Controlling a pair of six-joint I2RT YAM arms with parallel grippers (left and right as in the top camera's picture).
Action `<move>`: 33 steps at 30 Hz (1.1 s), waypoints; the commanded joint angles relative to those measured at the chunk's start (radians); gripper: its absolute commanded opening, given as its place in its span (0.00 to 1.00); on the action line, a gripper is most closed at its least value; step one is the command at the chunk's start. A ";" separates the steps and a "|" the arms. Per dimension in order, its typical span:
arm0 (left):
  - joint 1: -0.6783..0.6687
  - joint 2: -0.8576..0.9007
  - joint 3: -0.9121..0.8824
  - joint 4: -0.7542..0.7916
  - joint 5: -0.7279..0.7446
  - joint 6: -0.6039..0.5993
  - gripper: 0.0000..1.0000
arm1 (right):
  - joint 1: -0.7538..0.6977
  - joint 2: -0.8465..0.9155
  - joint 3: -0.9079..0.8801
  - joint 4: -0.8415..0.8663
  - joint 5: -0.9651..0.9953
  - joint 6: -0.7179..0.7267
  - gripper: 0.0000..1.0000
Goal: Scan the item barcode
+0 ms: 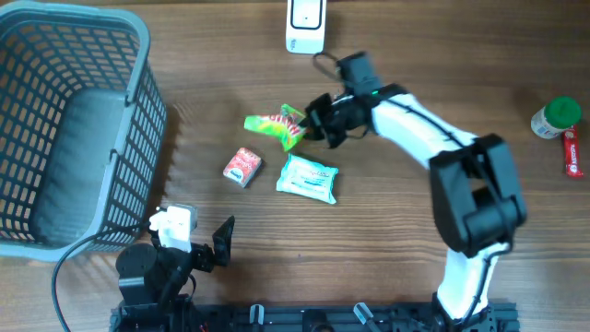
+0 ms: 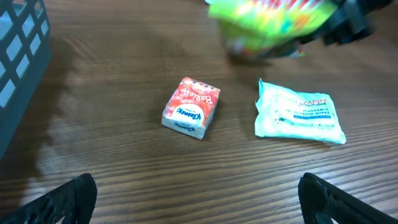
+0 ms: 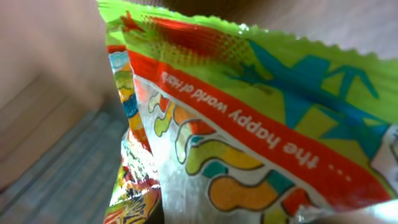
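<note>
A wooden table (image 1: pixel 387 55) is seen from above. A bright green and yellow sweet bag (image 1: pixel 275 124), printed with gummy shapes and a red band, is held up near the middle of the table, and its right end is clamped by the right gripper (image 1: pixel 309 123), whose fingers are closed tight on the wrapper. In the right wrist view the frame is filled by the sweet bag (image 3: pixel 236 124) at very close range, and the fingers themselves are hidden. In the left wrist view the sweet bag (image 2: pixel 267 18) is blurred at the top edge, with a dark shadow under it; whether it touches the wood cannot be told. A white device (image 1: pixel 305 26) is placed at the far edge of the table, behind the bag and apart from it. Nearer the robot, a small red and white packet (image 1: pixel 242 167) and a pale blue wipes pack (image 1: pixel 308 178) are laid flat side by side, not touching. A grey-blue slatted basket (image 1: pixel 138 111) is set at the left end. A green-capped bottle (image 1: pixel 557 118) and a red tube (image 1: pixel 572 152) are placed at the right edge. The left gripper (image 2: pixel 196 193) is held low at the near left, its fingers spread wide with nothing between them.
</note>
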 commanded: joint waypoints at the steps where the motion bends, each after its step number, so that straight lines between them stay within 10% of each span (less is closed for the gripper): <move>1: -0.003 -0.009 0.000 0.002 0.016 0.016 1.00 | -0.043 -0.050 -0.001 -0.053 -0.506 0.110 0.04; 6: -0.003 -0.009 0.000 0.003 0.016 0.016 1.00 | -0.059 -0.050 -0.001 0.024 -0.741 0.121 0.04; 16: -0.003 -0.009 0.000 0.003 0.016 0.016 1.00 | -0.059 -0.050 0.000 0.008 -0.688 0.618 0.04; 24: -0.003 -0.009 0.000 0.003 0.016 0.016 1.00 | -0.062 -0.050 -0.001 -0.119 -0.632 0.616 0.04; 28: -0.003 -0.009 0.000 0.003 0.016 0.016 1.00 | -0.058 -0.050 -0.001 0.198 -0.639 0.366 0.04; 33: -0.003 -0.009 0.000 0.003 0.016 0.016 1.00 | -0.029 -0.050 0.000 1.009 -0.685 0.265 0.04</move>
